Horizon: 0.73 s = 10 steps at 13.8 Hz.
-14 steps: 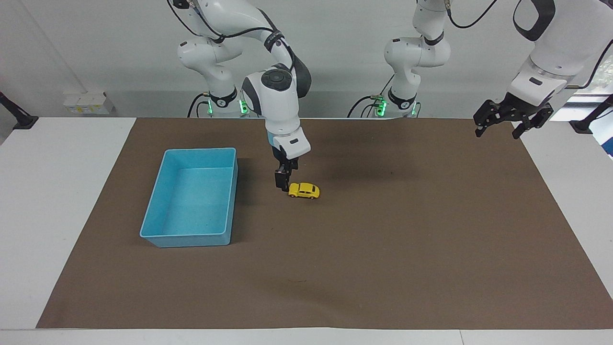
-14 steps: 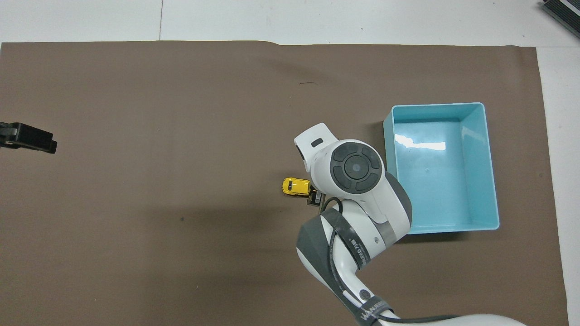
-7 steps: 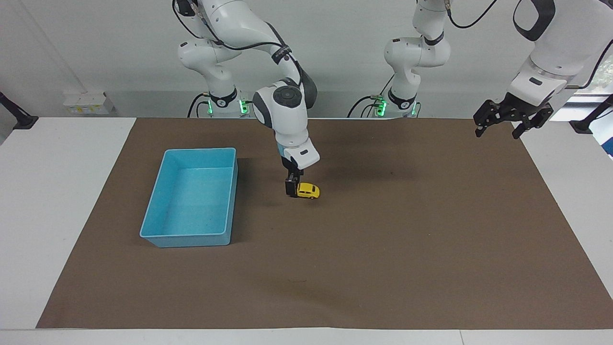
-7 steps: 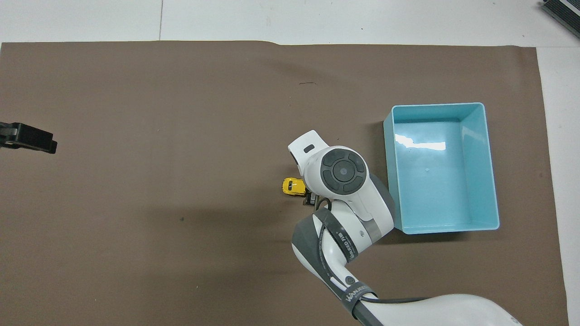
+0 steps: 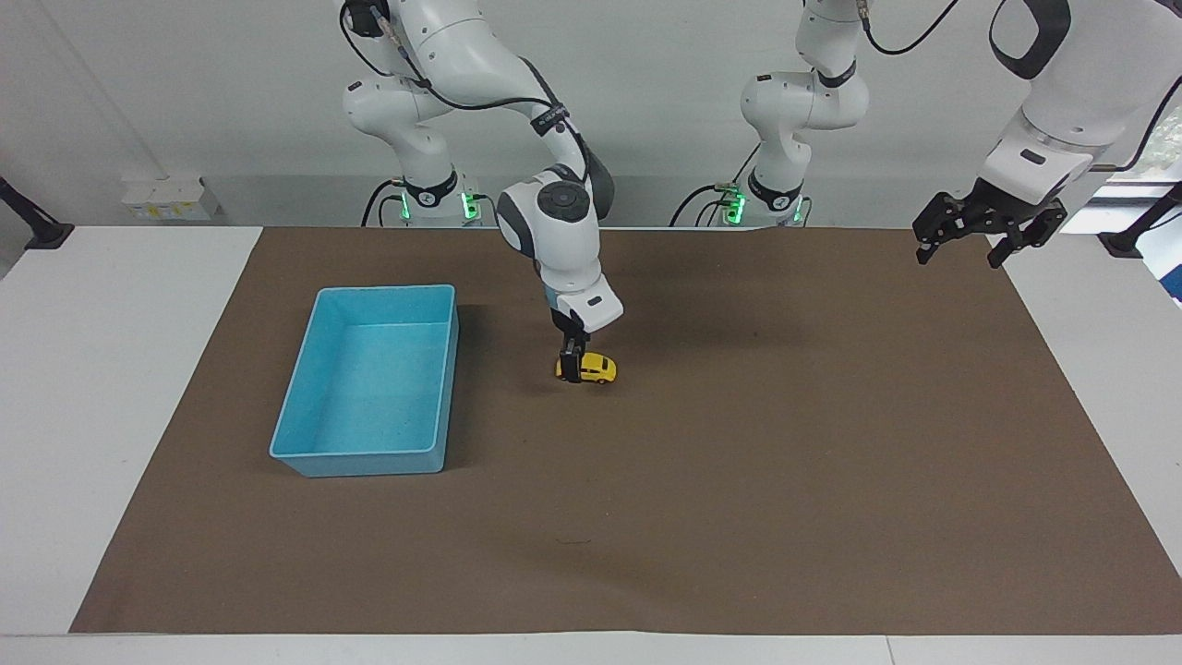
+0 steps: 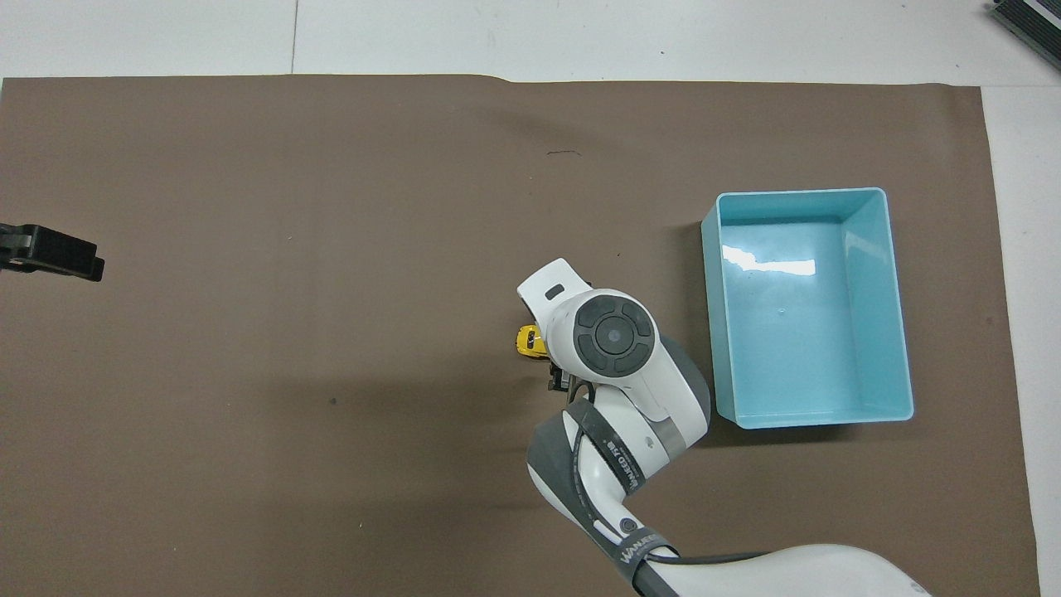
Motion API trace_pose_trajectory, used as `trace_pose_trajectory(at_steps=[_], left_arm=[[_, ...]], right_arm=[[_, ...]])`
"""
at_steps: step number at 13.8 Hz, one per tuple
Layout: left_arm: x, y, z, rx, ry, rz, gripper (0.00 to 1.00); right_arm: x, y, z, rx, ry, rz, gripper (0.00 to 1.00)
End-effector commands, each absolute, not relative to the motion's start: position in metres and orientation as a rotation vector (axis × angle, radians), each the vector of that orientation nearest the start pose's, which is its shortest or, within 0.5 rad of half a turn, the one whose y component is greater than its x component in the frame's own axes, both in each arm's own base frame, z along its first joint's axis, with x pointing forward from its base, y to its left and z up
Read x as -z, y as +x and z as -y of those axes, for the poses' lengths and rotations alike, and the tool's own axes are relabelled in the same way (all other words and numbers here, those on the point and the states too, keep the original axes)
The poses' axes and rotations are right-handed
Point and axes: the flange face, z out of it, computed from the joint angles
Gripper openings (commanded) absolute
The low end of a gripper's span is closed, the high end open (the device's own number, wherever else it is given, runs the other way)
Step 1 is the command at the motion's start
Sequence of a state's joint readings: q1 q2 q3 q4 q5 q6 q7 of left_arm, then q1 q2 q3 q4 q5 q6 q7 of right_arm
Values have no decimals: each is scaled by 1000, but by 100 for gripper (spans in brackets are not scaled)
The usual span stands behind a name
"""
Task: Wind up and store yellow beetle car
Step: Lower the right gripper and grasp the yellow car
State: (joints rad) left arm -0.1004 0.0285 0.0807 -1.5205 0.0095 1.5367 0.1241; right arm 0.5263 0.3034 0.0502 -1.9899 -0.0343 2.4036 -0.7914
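Observation:
The yellow beetle car (image 5: 598, 368) stands on its wheels on the brown mat (image 5: 739, 480), beside the blue tray (image 5: 360, 459) toward the left arm's end. My right gripper (image 5: 574, 370) is down at the car, open, with one dark finger crossing the car's tray-side half and the car between the jaws. In the overhead view the right wrist covers most of the car (image 6: 527, 341); only its end away from the tray shows. My left gripper (image 5: 986, 233) hangs open in the air over the mat's corner at the left arm's end, waiting.
The blue tray (image 6: 816, 415) has nothing in it and sits a short way from the car toward the right arm's end. The brown mat covers most of the white table (image 5: 111, 369). A small white box (image 5: 166, 198) sits at the table's robot-side edge.
The right gripper has slid from the car's tray-side end over the car, and its wrist now covers more of it from above. The car and the left arm have not moved.

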Motion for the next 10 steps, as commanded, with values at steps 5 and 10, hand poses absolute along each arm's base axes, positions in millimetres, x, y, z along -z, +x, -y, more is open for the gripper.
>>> trace_pose_trajectory(at_steps=[5, 10], left_arm=[[-636, 556, 9, -24, -3136, -219, 100], [-636, 556, 9, -24, -3136, -219, 100]], right_arm=[[-312, 509, -342, 205, -2391, 2057, 96], [-309, 507, -341, 195, -2399, 2048, 85]])
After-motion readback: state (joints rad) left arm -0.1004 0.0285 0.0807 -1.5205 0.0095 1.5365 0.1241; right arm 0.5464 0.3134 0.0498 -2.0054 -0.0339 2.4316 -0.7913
